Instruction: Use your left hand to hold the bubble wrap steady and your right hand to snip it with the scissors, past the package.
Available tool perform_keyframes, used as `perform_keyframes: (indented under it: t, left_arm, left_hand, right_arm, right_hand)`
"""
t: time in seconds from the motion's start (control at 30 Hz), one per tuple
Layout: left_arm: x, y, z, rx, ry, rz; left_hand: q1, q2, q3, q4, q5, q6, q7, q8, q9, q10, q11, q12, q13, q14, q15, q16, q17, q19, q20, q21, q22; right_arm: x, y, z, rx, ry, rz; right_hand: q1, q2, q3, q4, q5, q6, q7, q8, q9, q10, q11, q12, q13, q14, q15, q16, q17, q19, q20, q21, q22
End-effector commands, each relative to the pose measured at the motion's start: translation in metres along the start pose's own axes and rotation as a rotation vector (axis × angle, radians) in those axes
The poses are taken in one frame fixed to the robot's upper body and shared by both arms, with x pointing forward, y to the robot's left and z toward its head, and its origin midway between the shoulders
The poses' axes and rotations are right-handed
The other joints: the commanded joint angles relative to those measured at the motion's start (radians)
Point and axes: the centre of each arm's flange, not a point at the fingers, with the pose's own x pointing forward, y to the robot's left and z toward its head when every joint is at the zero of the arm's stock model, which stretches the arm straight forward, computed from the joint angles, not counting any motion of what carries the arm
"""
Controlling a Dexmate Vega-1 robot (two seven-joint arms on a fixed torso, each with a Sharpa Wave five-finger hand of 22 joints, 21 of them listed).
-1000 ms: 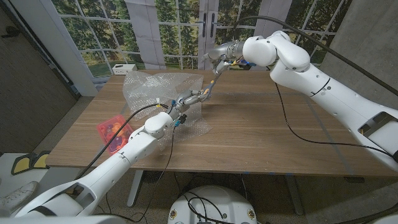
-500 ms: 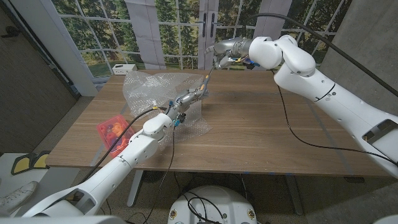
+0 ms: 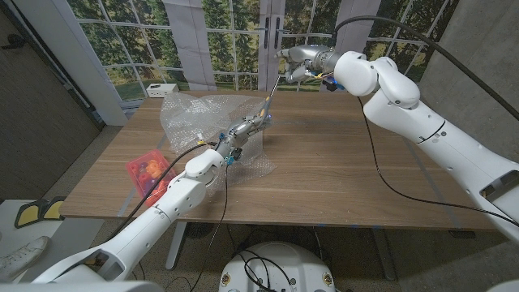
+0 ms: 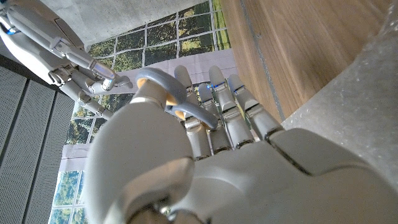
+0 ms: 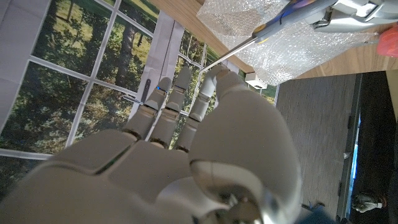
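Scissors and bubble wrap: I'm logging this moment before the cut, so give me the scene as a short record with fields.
left hand: holds the scissors by the handle end, above the bubble wrap
right hand: raised over the far table edge, fingertips at the blade tip; grip unclear
bubble wrap: crumpled sheet on the table
package: red, near the table's left edge
cut: not yet begun
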Motion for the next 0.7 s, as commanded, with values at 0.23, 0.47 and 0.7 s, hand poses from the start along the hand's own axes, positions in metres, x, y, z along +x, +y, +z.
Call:
perform_keyframes:
  t: [0.23, 0.47, 0.7]
  left_arm:
    - [-0.003, -0.001, 0.015, -0.103, -0.066, 0.005]
    - [0.000, -0.005, 0.015, -0.128, -0.063, -0.005]
    - [0.003, -0.006, 0.009, -0.176, -0.061, -0.029]
  left_hand:
    - [0.063, 0.073, -0.003, 0.008, -0.002, -0.016, -0.048, -0.007, -0.005, 0.075, -0.141, -0.015, 0.015, -0.039, -0.151, -0.010, 0.016, -0.040, -0.005, 0.005, 0.010]
    - [0.059, 0.080, -0.015, 0.014, 0.000, -0.027, -0.068, -0.014, -0.012, 0.069, -0.146, -0.012, 0.033, -0.046, -0.153, 0.005, 0.041, -0.058, -0.001, 0.008, 0.015]
    - [0.059, 0.082, -0.044, 0.020, 0.007, -0.035, -0.088, -0.029, -0.024, 0.041, -0.160, 0.019, 0.097, -0.028, -0.148, 0.057, 0.117, -0.088, 0.005, 0.023, 0.029]
  right_arm:
    - [-0.009, 0.010, -0.039, 0.185, 0.145, -0.039]
    - [-0.010, 0.015, -0.053, 0.234, 0.188, -0.040]
    - [-0.009, 0.018, -0.057, 0.249, 0.190, -0.046]
  right_hand:
    - [-0.064, 0.007, -0.006, 0.044, -0.010, 0.009, -0.008, 0.003, 0.002, 0.000, 0.011, -0.001, -0.020, 0.004, -0.144, -0.014, -0.004, -0.010, -0.007, 0.002, 0.005]
    - [-0.080, 0.008, -0.008, 0.053, -0.015, 0.013, -0.012, 0.003, 0.003, -0.003, 0.010, 0.002, -0.016, 0.001, -0.153, -0.016, 0.000, -0.014, -0.014, 0.001, 0.006]
    - [-0.089, 0.009, -0.007, 0.059, -0.019, 0.024, -0.013, 0.006, 0.003, 0.005, 0.013, 0.005, -0.018, -0.002, -0.155, -0.019, 0.002, -0.014, -0.014, 0.002, 0.006]
